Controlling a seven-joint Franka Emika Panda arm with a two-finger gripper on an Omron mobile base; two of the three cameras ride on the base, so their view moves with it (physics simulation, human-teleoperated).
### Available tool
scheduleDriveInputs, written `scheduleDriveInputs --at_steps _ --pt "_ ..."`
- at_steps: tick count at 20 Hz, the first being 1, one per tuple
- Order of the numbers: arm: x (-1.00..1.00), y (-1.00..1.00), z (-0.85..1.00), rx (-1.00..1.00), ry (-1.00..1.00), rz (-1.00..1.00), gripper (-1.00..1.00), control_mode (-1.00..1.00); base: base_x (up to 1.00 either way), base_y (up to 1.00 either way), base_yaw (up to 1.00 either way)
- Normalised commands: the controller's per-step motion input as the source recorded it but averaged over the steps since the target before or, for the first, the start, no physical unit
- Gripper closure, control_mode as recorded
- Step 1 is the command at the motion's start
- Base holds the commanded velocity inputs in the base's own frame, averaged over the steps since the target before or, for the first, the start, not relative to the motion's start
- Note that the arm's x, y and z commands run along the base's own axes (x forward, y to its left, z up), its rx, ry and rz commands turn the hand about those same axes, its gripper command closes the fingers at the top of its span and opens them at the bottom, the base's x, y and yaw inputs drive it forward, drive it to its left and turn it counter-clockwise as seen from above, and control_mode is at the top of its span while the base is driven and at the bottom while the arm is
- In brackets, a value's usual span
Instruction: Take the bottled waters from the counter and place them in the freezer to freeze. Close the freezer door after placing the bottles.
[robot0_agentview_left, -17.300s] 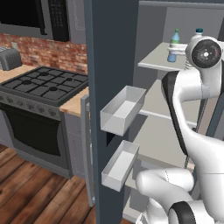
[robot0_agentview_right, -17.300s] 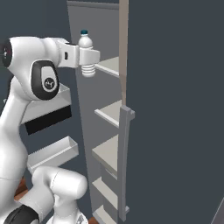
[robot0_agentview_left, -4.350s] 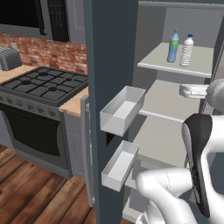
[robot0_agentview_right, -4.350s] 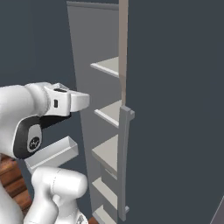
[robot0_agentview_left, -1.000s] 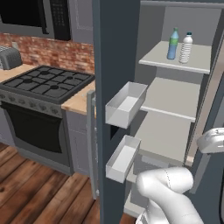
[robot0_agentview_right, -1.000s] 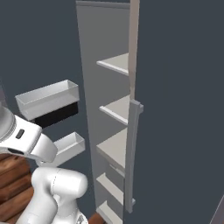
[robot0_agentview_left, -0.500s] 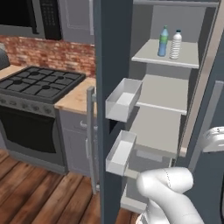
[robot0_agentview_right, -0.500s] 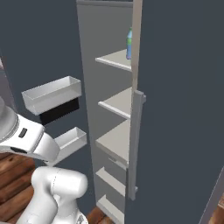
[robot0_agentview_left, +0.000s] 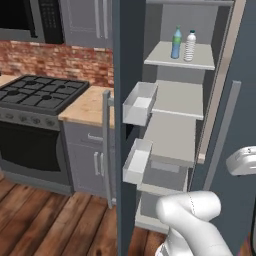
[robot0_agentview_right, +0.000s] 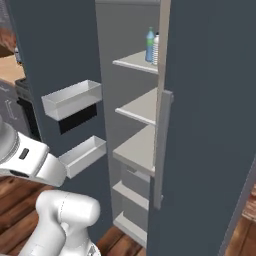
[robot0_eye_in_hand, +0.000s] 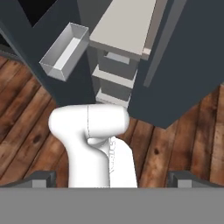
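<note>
Two bottled waters stand on an upper shelf inside the freezer: the blue-tinted bottle with the green cap and the clear bottle with the blue cap. You can confirm both from the right base view as well, where they sit at the shelf's far end, just beside each other. Each bottle is upright, long axis vertical, cap pointing up.

Judge the placing stage as complete: neither bottle lies on the tabletop beside the stove. What is left is the closing stage. The freezer door stands wide open, edge-on to the left base camera, its white inner bins facing the shelves. Its long axis is vertical, and its bar handle runs vertically on the outer side.

The end effector is at its widest spread and holds nothing; in the hand view its two fingertips sit far apart at the bottom corners, looking toward the wooden floor and the lower shelves. It is clear of the door.

To finish, you would need to bring the arm to the door's outer face and push it toward the cabinet.
</note>
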Motion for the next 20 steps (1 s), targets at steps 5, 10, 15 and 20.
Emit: scheduleDriveInputs --at_steps 5,10,15,20 --pt "0.0 0.0 0.0 0.0 0.0 0.0 -1.0 1.0 -0.04 0.4 -0.25" --pt "0.0 0.0 0.0 0.0 0.0 0.0 -1.0 1.0 0.0 0.49 -0.32" --pt "0.0 0.0 0.0 0.0 0.0 0.0 -1.0 1.0 -0.14 0.45 -0.29" --pt "0.0 0.0 0.0 0.0 0.0 0.0 -1.0 1.0 -0.22 0.4 -0.3"
